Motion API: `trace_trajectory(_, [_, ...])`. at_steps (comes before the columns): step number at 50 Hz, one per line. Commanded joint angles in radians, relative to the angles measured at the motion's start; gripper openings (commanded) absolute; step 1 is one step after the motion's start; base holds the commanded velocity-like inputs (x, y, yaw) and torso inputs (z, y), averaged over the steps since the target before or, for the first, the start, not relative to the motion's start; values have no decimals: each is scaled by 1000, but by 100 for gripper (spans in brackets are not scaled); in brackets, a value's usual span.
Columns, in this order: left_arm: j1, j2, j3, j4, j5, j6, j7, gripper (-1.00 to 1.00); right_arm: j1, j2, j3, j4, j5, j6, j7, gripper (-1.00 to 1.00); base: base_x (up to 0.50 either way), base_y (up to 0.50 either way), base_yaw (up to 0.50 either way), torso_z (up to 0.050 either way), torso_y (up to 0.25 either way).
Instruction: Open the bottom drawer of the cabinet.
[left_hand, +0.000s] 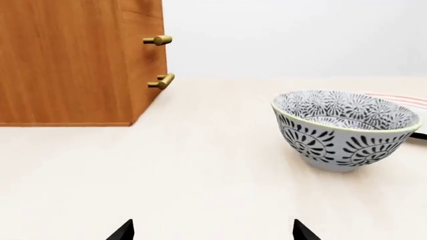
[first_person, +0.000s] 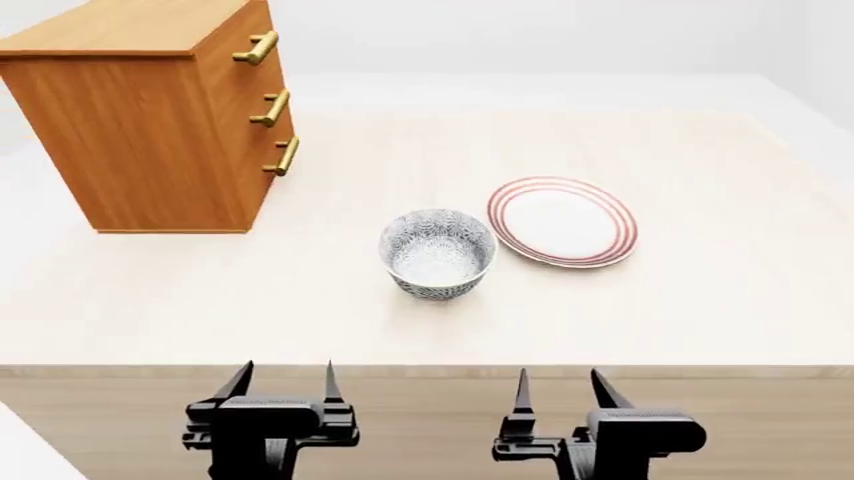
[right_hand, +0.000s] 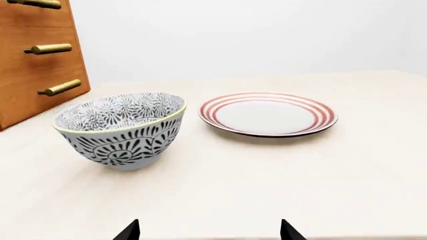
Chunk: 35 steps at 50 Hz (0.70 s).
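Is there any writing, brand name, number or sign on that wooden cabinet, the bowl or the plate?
None: no readable text shows in any view.
The orange-brown wood-grain cabinet shows only grain and brass bar handles.
The white bowl with black floral pattern carries decoration, not letters.
The white plate with red rim rings has only stripes.

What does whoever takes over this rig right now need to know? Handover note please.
Left gripper: open, empty, at the near table edge.
Right gripper: open, empty, likewise at the near edge.
Cabinet: far left on the table, drawer fronts facing right. Bottom drawer looks shut, its brass handle untouched.
Patterned bowl sits mid-table, striped plate to its right; both clear of the drawer fronts.
Done: nothing yet.
Left: reach the lowest handle, grip it, pull the drawer out.
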Motion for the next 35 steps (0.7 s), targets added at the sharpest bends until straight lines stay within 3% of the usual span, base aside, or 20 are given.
trace_trajectory(1, [-2, -16, 20, -10, -24, -2, -20, 100, 0, 17, -20, -5, 21, 14, 26, 100, 0, 0, 0, 0, 0])
trace_trajectory(6, [-7, -26, 34, 30, -33, -50, -22, 100, -14, 36, -33, -55, 37, 44, 16, 100, 73, 0, 0, 0, 0])
trace_trajectory(14, [-61, -62, 29, 428, -77, -356, -52, 100, 26, 88, -30, -472, 52, 406, 95, 100, 500, 0, 0, 0, 0])
trace_trajectory(35, [-57, -78, 39, 376, -98, -315, -71, 100, 46, 109, -44, -496, 68, 441, 114, 100, 500, 0, 0, 0, 0])
